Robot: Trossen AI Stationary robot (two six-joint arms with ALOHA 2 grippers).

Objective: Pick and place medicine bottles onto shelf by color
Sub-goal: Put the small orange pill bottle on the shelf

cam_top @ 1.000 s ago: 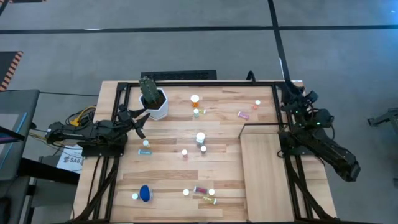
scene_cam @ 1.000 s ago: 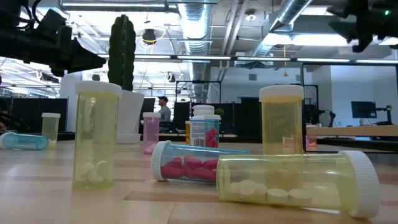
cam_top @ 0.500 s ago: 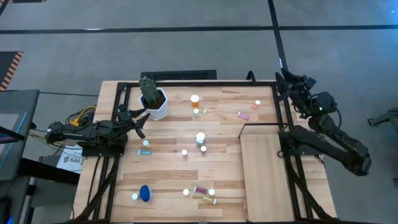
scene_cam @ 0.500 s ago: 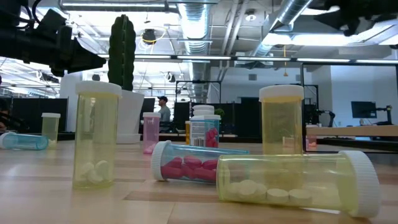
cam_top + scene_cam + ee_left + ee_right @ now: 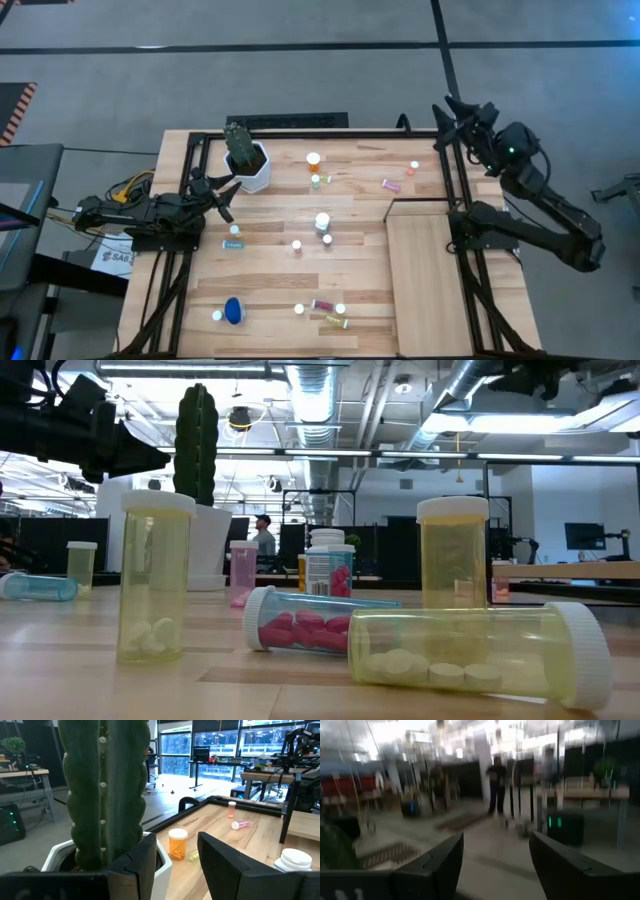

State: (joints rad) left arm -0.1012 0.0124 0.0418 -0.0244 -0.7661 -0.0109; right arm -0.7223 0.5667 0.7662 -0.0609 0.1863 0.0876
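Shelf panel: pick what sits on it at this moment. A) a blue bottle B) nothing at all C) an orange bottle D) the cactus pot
B. In the high view the shelf shows only bare pale plywood, while the medicine bottles lie scattered on the planked tabletop beside it.

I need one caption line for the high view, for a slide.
Medicine bottles scattered on the table, the shelf bare; left gripper open beside the cactus pot, right gripper open at the far right corner.

Right gripper (image 5: pixel 447 121) higher, farther back now.
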